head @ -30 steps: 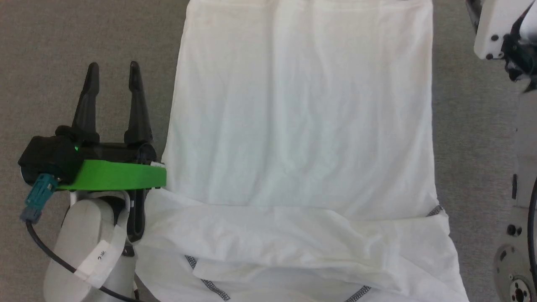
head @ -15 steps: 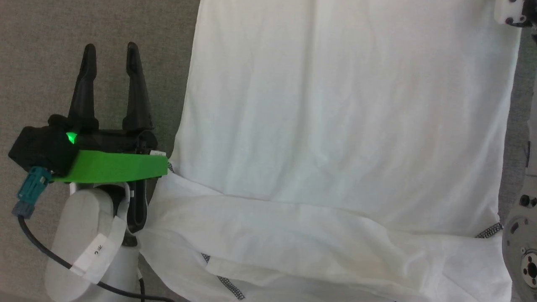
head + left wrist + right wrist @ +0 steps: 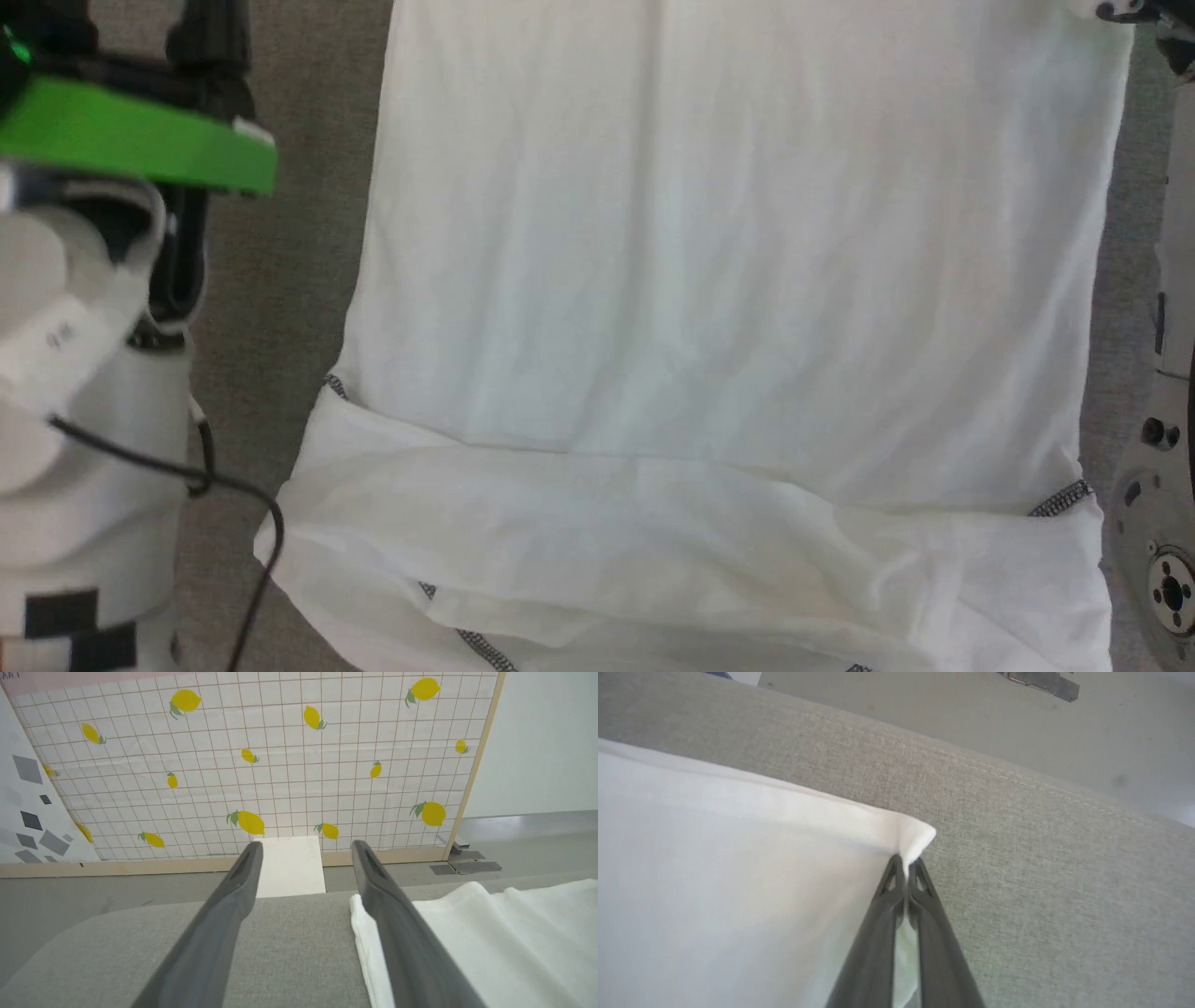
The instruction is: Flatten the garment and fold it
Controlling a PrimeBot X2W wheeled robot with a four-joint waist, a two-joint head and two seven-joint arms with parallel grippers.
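The garment (image 3: 728, 261), a large white shirt, lies spread on the grey cloth surface (image 3: 280, 280). Near its close end a folded band with grey zigzag seams (image 3: 1060, 499) crosses it. My left gripper (image 3: 303, 847) hovers open over bare grey cloth just beside the garment's (image 3: 490, 942) left edge, holding nothing. In the head view its green-banded wrist (image 3: 140, 140) sits at the upper left, fingers cut off by the top edge. My right gripper (image 3: 906, 861) is shut on a far corner of the garment (image 3: 714, 882), pinching a small peak of cloth.
Beyond the surface's far edge a white box (image 3: 289, 865) stands on the floor against a lemon-patterned grid panel (image 3: 280, 765). A black cable (image 3: 233, 485) hangs from my left arm. My right arm's pale casing (image 3: 1167, 373) runs along the right edge.
The head view has shifted. My left gripper has gone forward along the garment's left edge, its fingers now past the view's top. The right gripper has come down and shut on the far right corner.
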